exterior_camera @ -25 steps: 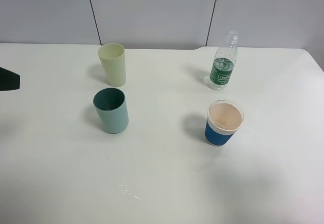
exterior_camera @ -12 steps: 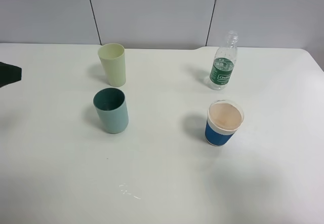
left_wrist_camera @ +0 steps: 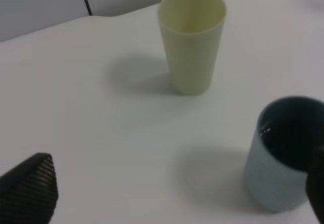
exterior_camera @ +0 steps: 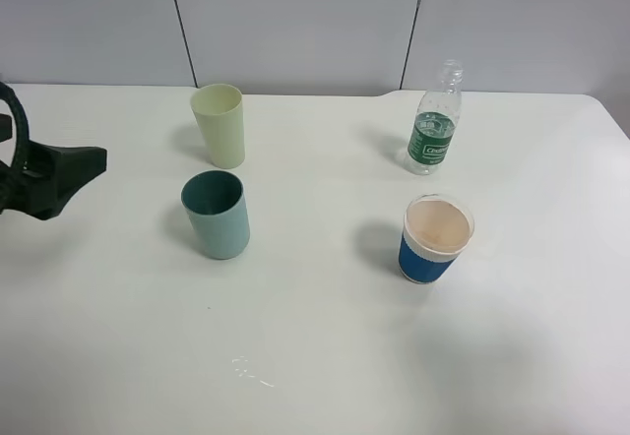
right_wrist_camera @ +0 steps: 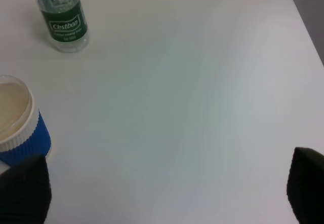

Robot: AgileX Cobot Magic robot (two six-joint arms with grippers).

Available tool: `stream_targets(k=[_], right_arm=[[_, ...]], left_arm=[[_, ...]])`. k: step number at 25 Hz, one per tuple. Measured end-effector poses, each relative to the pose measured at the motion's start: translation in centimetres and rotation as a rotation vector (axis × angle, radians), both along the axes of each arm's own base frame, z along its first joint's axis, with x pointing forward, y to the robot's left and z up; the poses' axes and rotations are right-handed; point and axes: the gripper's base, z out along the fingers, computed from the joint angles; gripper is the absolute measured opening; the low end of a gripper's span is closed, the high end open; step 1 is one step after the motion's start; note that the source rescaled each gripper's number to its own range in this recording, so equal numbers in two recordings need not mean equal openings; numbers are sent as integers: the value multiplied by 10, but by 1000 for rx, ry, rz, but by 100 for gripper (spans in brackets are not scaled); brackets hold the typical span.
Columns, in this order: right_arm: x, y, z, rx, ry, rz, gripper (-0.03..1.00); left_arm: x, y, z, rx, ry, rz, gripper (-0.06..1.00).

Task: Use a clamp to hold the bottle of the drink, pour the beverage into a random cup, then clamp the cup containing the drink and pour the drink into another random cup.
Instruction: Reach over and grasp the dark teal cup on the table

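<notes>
A clear bottle with a green label [exterior_camera: 433, 125] stands upright at the back right, uncapped; it also shows in the right wrist view [right_wrist_camera: 63, 19]. A blue-sleeved paper cup [exterior_camera: 434, 239] stands in front of it and shows in the right wrist view [right_wrist_camera: 17, 122]. A pale yellow-green cup [exterior_camera: 220, 125] and a teal cup [exterior_camera: 217, 215] stand at the left, both in the left wrist view [left_wrist_camera: 192, 39] [left_wrist_camera: 283, 158]. My left gripper [exterior_camera: 79, 169] is open and empty, left of the teal cup [left_wrist_camera: 172, 193]. My right gripper [right_wrist_camera: 164, 188] is open and empty, near the blue cup.
The white table [exterior_camera: 325, 337] has a few small drops of liquid [exterior_camera: 251, 371] near its front. A grey panelled wall [exterior_camera: 295, 22] runs behind the table. The table's right edge [right_wrist_camera: 304, 26] lies beyond the bottle.
My left gripper has come in from the left edge toward the teal cup. The cups and the bottle have not moved.
</notes>
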Motion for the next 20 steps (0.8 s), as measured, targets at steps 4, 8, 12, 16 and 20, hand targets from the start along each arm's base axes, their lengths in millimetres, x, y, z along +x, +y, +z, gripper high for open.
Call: stream_targets(k=[4,8,12,16,20], right_arm=[[0,0,0,0,0,0,85],[0,0,0,0,0,0,85],[0,0,0,0,0,0,85],[0,0,0,0,0,0,85],[0,0,0,0,0,0,85]], left_arm=[[-2,-6,-9,-53,-69,-17,100],[-2,-9,-25,-99,-84,-26,100],[-4,-13,-42,-81,-56,-78,100],[-7,-17,-58,-65,-26,-134,100],[-7,-19,-73,-65,11,-155,100]])
